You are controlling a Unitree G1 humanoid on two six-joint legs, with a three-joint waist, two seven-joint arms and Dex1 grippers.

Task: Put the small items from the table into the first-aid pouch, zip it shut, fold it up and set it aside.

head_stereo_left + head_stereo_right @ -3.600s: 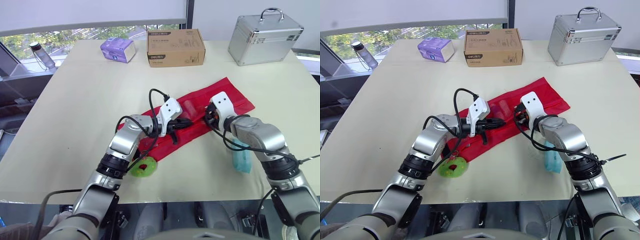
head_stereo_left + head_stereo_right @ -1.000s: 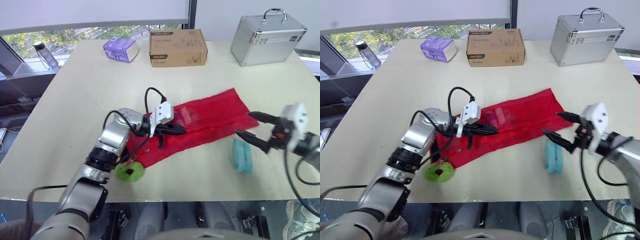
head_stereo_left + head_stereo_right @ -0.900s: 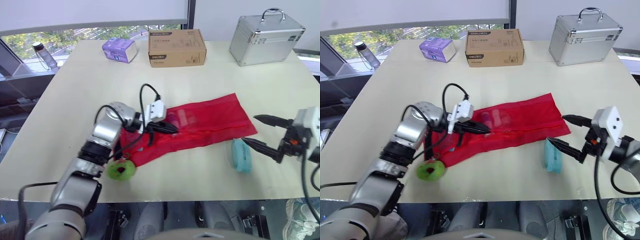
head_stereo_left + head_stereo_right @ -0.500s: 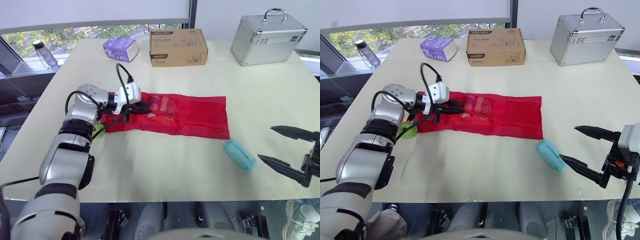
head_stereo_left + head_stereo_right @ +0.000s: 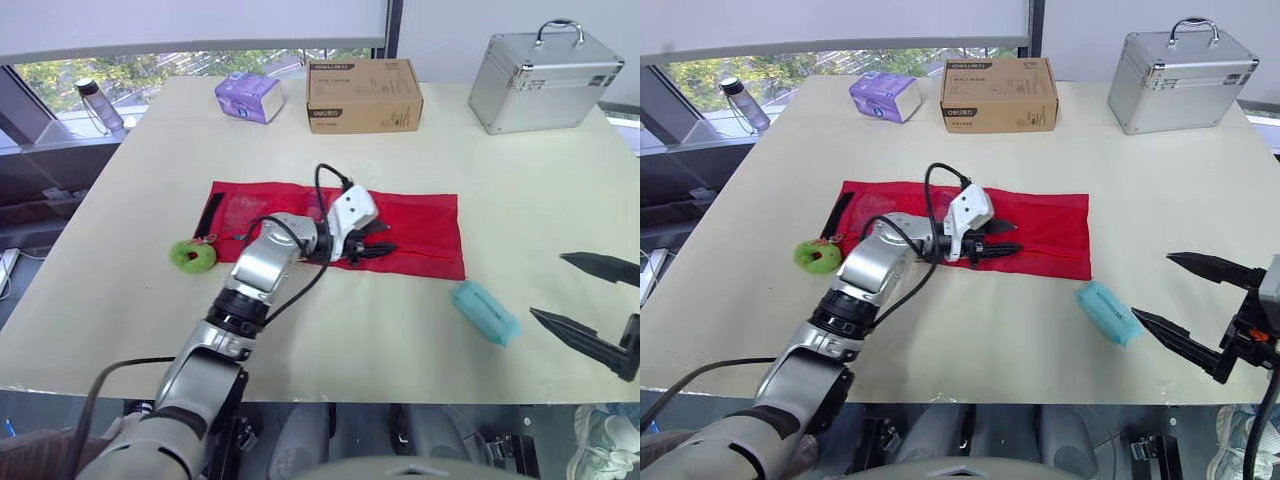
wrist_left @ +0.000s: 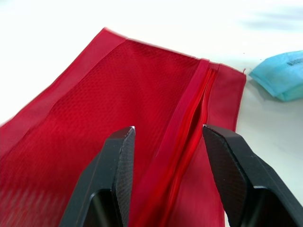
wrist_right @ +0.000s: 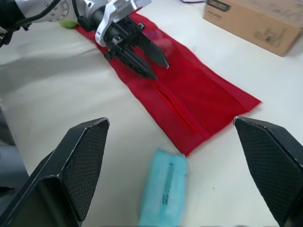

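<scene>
Right gripper: jaws spread wide, empty, at near right edge of table. Teal packet: just left of it, print unreadable. Left gripper: jaws parted, empty, over red pouch lying flat mid-table. Green item: by pouch's left end. Cardboard box, far edge: lettering illegible

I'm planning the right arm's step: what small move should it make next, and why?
Probably ease the right gripper in to the teal packet and close on it: it stands open just short of it, the packet lies outside the red pouch, and the left gripper hovers over the zipper.
</scene>
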